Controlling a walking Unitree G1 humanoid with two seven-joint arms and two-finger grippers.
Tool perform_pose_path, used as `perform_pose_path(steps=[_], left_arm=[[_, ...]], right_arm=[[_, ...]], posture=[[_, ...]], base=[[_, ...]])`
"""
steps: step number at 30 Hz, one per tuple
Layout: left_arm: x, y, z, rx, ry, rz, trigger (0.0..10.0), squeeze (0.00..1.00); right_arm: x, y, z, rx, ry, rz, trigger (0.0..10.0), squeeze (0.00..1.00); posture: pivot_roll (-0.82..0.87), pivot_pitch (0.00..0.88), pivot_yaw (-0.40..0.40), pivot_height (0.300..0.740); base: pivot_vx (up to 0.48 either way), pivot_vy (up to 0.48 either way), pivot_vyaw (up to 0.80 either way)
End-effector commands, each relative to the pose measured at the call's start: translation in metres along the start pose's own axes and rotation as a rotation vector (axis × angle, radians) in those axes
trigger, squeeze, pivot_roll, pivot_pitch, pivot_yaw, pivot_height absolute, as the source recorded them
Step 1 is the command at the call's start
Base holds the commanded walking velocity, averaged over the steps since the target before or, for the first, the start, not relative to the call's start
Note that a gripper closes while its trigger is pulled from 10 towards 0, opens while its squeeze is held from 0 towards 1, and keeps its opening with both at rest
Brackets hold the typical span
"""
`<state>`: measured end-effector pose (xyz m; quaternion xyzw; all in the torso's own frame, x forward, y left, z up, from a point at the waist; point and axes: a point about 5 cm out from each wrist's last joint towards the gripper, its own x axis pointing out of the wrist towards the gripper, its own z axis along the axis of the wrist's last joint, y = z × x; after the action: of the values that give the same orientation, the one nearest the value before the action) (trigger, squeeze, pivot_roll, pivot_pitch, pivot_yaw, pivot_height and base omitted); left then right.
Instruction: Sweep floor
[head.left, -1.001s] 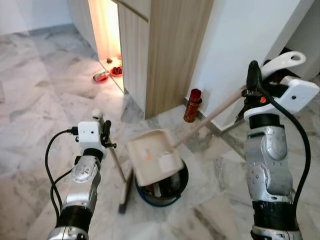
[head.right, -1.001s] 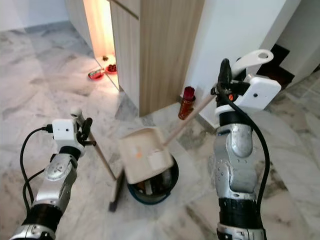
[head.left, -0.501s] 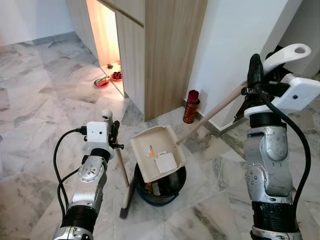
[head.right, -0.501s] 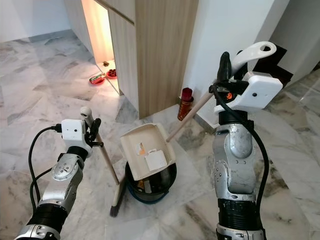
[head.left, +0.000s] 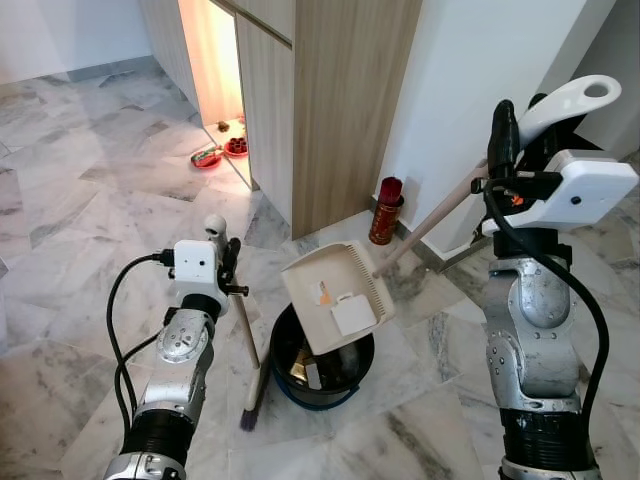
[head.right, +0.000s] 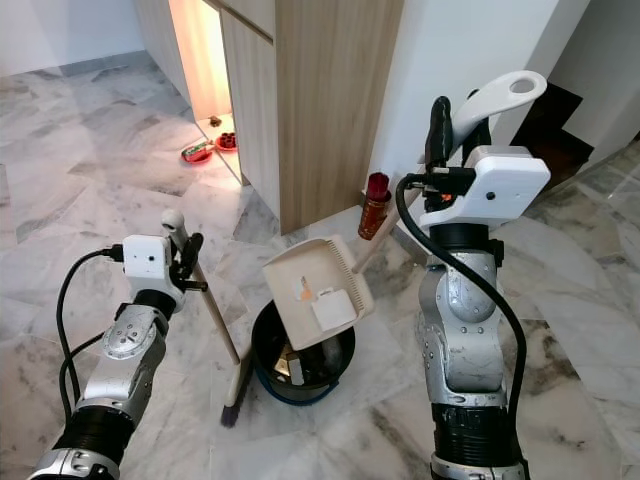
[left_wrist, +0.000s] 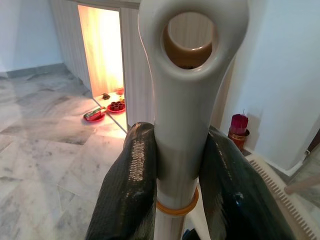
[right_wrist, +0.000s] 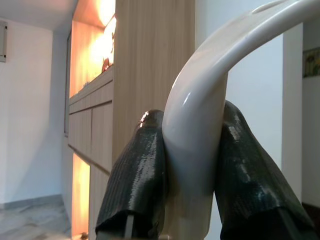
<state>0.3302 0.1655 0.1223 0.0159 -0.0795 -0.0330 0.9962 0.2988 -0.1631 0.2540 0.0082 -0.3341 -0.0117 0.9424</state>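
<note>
My right gripper (head.left: 507, 140) is shut on the white curved handle (right_wrist: 200, 100) of a long-handled beige dustpan (head.left: 336, 295). The pan is tilted over a round black bin (head.left: 320, 362) on the marble floor, and small pieces of white and orange litter lie on its face. On the left, my left gripper (head.left: 227, 265) is shut on the ringed top (left_wrist: 192, 65) of a broom (head.left: 243, 340). The broom stands nearly upright, with its dark bristles (head.left: 251, 403) on the floor just left of the bin.
A wooden cabinet (head.left: 320, 100) and a white wall (head.left: 470, 90) stand behind the bin. A red can (head.left: 385, 211) sits at the foot of the wall. Small red dishes (head.left: 222, 151) lie in a lit alcove at the back left. Open marble floor (head.left: 70, 220) spreads to the left.
The dustpan has swung right and tipped more steeply over the bin. The bin's dark opening has come further into sight. The camera has shifted slightly, and the broom stays upright.
</note>
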Motion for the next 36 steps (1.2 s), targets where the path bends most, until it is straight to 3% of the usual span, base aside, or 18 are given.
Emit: perform_pose_path(steps=[1, 12, 17, 36], left_arm=[[0.003, -0.003, 0.012, 0.01, -0.064, -0.023, 10.0, 0.0], [0.002, -0.004, 0.012, 0.009, -0.065, -0.024, 10.0, 0.0], [0.002, -0.004, 0.012, 0.006, -0.064, -0.025, 10.0, 0.0], [0.003, -0.006, 0.011, 0.003, -0.065, -0.027, 10.0, 0.0]], right_arm=[[0.003, 0.004, 0.027, -0.015, -0.149, 0.005, 10.0, 0.0], [-0.002, 0.024, 0.032, -0.046, -0.185, 0.105, 10.0, 0.0], [-0.006, 0.041, 0.033, -0.069, -0.191, 0.224, 10.0, 0.0], [-0.016, 0.064, 0.033, -0.085, -0.213, 0.291, 10.0, 0.0]], posture=[[0.18, 0.072, -0.06, 0.74], [0.18, 0.077, -0.063, 0.74], [0.18, 0.08, -0.063, 0.74], [0.18, 0.081, -0.066, 0.74]], base=[[0.0, 0.0, 0.0], [0.0, 0.0, 0.0], [0.0, 0.0, 0.0], [0.0, 0.0, 0.0]])
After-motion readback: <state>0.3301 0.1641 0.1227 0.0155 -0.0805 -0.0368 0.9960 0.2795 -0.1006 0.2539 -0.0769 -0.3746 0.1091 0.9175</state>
